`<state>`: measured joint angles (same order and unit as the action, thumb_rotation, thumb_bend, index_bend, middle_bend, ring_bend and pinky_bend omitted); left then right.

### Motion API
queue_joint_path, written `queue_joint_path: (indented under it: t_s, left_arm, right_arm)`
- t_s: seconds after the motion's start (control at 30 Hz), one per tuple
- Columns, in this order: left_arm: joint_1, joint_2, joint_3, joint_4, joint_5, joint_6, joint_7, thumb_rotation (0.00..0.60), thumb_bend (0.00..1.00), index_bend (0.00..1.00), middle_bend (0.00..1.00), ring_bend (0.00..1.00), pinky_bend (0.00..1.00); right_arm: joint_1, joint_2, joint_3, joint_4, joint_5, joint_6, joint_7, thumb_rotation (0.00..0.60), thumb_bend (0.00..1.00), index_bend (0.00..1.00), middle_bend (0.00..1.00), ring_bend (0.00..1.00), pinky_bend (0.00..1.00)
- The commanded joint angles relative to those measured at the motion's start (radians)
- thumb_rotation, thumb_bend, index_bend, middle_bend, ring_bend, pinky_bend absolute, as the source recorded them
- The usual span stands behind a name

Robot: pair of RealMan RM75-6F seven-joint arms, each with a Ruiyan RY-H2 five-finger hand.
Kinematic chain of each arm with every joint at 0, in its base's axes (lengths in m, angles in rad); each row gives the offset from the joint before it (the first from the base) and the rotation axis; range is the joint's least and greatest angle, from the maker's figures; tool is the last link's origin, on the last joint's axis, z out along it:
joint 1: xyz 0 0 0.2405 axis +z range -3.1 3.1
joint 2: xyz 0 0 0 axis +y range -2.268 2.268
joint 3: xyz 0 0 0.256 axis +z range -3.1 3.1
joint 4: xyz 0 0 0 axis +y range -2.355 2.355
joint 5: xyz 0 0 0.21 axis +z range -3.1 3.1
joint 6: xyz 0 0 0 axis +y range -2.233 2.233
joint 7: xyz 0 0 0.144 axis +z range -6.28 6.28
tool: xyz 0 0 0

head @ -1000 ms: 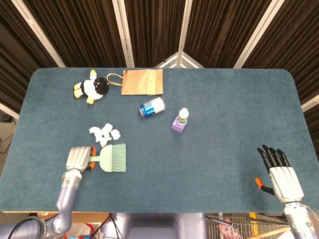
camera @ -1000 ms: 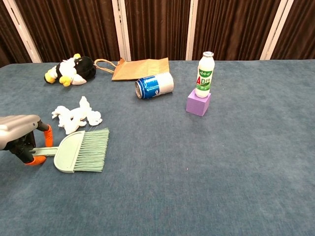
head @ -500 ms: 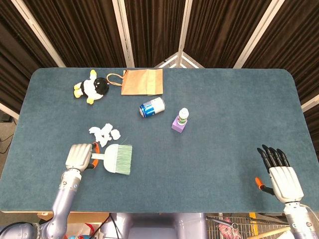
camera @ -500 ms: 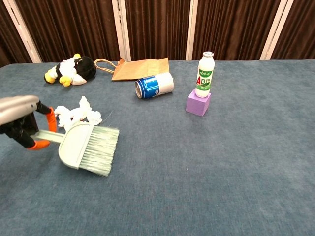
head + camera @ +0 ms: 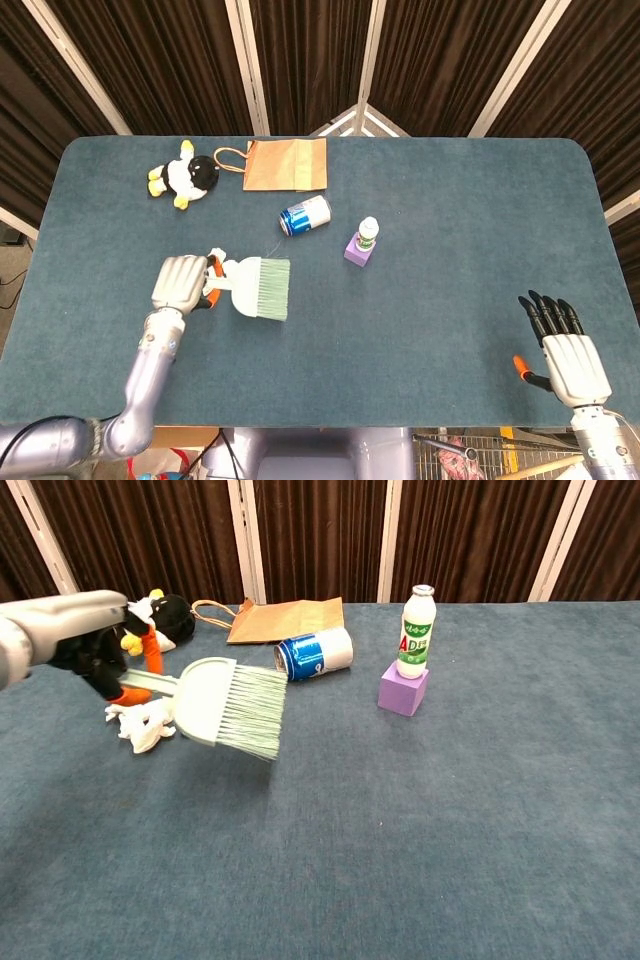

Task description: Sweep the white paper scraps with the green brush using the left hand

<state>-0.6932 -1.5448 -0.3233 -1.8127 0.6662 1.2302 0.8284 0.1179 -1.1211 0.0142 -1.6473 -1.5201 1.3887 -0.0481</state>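
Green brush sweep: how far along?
Pickup looks done: the left robot hand holds the green brush lifted above the white paper scraps. The scraps sit bunched under it, seemingly unswept. The sweep itself is left. The right robot hand is idle and open.

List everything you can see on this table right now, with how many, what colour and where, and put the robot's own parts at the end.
Brush: one, green, held above the scraps, table left.
Paper scraps: one small pile, white, left, partly under the brush.
Plush toy: one, black, white and yellow, far left.
Paper bag: one, brown, lying flat at the far edge.
Can: one, blue and white, on its side, centre.
Bottle: one, white with green label, upright on the block.
Block: one, purple, centre.
Left robot hand: one, silver, gripping the brush handle.
Right robot hand: one, black fingers spread, near right edge.
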Motion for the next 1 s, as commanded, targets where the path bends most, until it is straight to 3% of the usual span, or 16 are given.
queue_joint_path:
  t_s: [0.03,0.13,0.47,0.7,1.0]
  left_arm:
    - [-0.107,-0.074,-0.050,0.135,-0.119,-0.048,0.073,0.600,0.77,0.67,1.00,1.00,1.00]
    - [-0.163,-0.109,-0.065,0.266,-0.175,-0.087,0.098,0.600,0.77,0.67,1.00,1.00,1.00]
    - [-0.167,-0.082,-0.029,0.370,-0.219,-0.121,0.076,0.600,0.79,0.67,1.00,1.00,1.00]
    - [-0.024,0.132,0.058,0.288,-0.188,-0.099,-0.011,0.600,0.79,0.67,1.00,1.00,1.00]
    - [0.087,0.323,0.080,0.259,-0.152,-0.095,-0.143,0.600,0.79,0.67,1.00,1.00,1.00]
  right_arm:
    - [0.004,0.000,0.004,0.009,0.008,-0.009,0.007,0.600,0.32,0.00,0.00,0.00,0.01]
    - [0.004,0.002,0.008,0.011,0.017,-0.010,0.019,0.600,0.32,0.00,0.00,0.00,0.01]
    - [0.006,0.001,0.008,0.012,0.021,-0.015,0.016,0.600,0.32,0.00,0.00,0.00,0.01]
    - [-0.001,0.001,0.001,0.008,0.004,0.002,-0.001,0.600,0.32,0.00,0.00,0.00,0.01]
    - [-0.003,-0.001,-0.004,0.003,-0.008,0.006,-0.018,0.600,0.32,0.00,0.00,0.00,0.01]
